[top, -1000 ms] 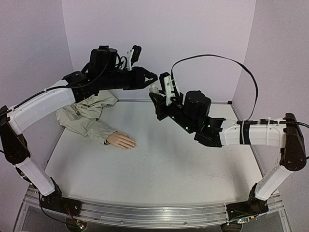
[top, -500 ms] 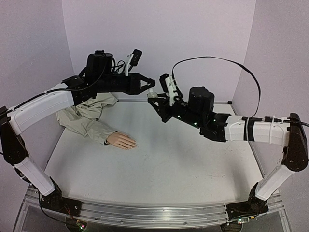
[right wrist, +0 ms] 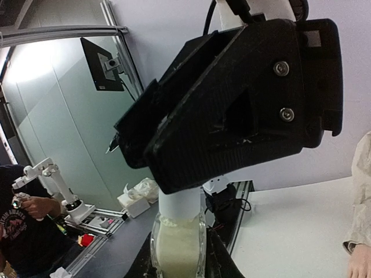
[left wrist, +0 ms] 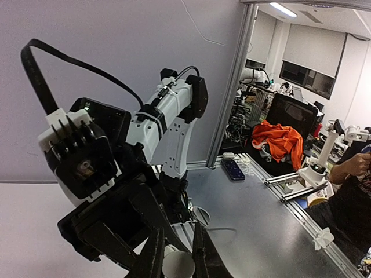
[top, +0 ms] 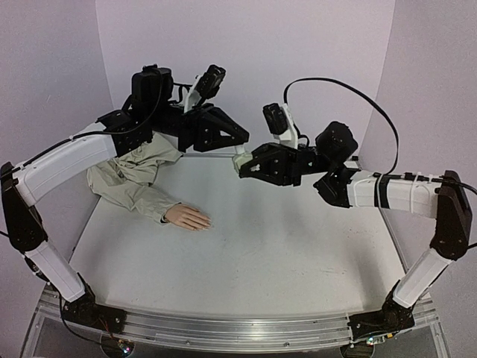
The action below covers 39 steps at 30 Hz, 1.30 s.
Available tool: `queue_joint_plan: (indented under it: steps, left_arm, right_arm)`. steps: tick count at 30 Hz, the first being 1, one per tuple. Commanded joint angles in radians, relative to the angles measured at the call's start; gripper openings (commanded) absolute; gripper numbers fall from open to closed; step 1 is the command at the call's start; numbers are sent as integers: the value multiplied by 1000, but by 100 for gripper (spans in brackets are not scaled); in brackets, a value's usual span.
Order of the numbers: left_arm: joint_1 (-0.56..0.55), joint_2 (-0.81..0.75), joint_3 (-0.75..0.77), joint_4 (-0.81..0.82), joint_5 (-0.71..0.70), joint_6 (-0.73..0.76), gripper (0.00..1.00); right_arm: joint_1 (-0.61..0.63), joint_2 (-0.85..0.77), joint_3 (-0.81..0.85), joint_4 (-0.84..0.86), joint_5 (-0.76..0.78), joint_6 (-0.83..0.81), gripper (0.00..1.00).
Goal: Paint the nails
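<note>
Your right gripper (top: 240, 167) clamps the small white bottle (right wrist: 177, 246) aloft at far centre, presumably so your left gripper (top: 241, 140), pinching its white cap (left wrist: 177, 265), can open it, while the peach mannequin hand (top: 186, 217) rests its nails (top: 207, 222) at left.

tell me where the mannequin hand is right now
In the top view, the mannequin hand lies left of centre on the table, at the end of its beige sleeve.

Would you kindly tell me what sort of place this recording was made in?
Probably a robotics lab. Beyond the lilac-walled booth, the left wrist view shows another white robot arm on a bench, a monitor and a person working nearby.
</note>
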Motion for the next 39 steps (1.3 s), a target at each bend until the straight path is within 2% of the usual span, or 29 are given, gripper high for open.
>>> queue_joint_plan:
  steps: [1, 4, 7, 9, 11, 12, 13, 15, 17, 19, 20, 23, 26, 32, 39]
  left_arm:
    - [-9, 36, -10, -144, 19, 35, 5]
    - [21, 2, -30, -144, -110, -5, 34]
    - [65, -47, -69, -145, -155, -39, 56]
    - [88, -85, -104, -145, -192, -58, 69]
    - [100, -122, -141, -147, -223, -72, 89]
    - [103, -139, -156, -150, -245, -82, 97]
    - [106, -152, -173, -154, -269, -94, 99]
    - [108, -168, -198, -158, -330, -128, 99]
    - [108, -161, -198, -166, -419, -191, 100]
    - [108, -142, -174, -177, -488, -258, 99]
    - [108, -135, -163, -184, -562, -297, 99]
    - [109, -116, -145, -185, -731, -443, 99]
    - [108, -59, -104, -151, -740, -516, 91]
    - [98, 4, -53, -103, -742, -547, 85]
    - [46, 1, -54, -85, -817, -508, 82]
  right_arm:
    - [-32, -47, 26, 477, 28, 135, 0]
    - [-75, -60, -24, 459, 75, 100, 0]
    - [-123, -74, -73, 385, 118, 24, 0]
    - [-136, -98, -84, 186, 170, -128, 0]
    - [-135, -135, -69, -115, 288, -353, 0]
    - [-136, -147, -65, -203, 355, -424, 0]
    - [-136, -157, -63, -262, 440, -466, 0]
    - [-136, -173, -49, -396, 616, -559, 0]
    - [-135, -174, -43, -469, 803, -583, 0]
    - [-123, -175, -50, -493, 960, -596, 0]
    - [-111, -174, -55, -504, 1077, -602, 0]
    - [-47, -165, -58, -519, 1299, -624, 0]
    - [26, -139, -45, -528, 1467, -655, 0]
    - [150, -54, 13, -535, 1594, -720, 0]
    - [212, 22, 83, -541, 1591, -768, 0]
